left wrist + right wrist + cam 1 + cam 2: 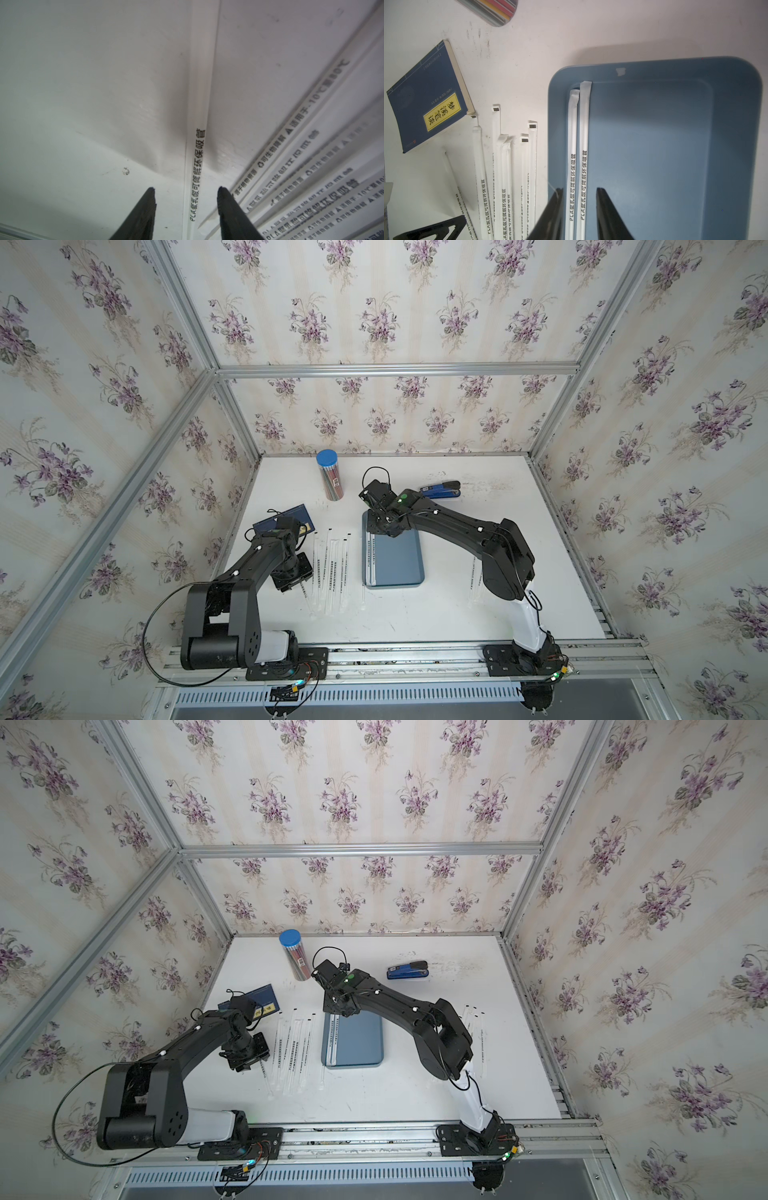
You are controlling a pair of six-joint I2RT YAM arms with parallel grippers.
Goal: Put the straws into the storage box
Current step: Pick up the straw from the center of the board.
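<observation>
Both top views: bright, even, diffuse light, faint soft shadows on table (pixel 457 614); strong wide-angle bend at edges. Left wrist view: dimmer, greyish; middle straw (pixel 197 158) sharp, other straws (pixel 311 166) blurred. Right wrist view: crisp; storage box (pixel 664 155) casts soft shadow, w/ faint sheen inside.

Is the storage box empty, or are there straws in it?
Not empty: two straws lie side by side inside the storage box, along one long wall.
</observation>
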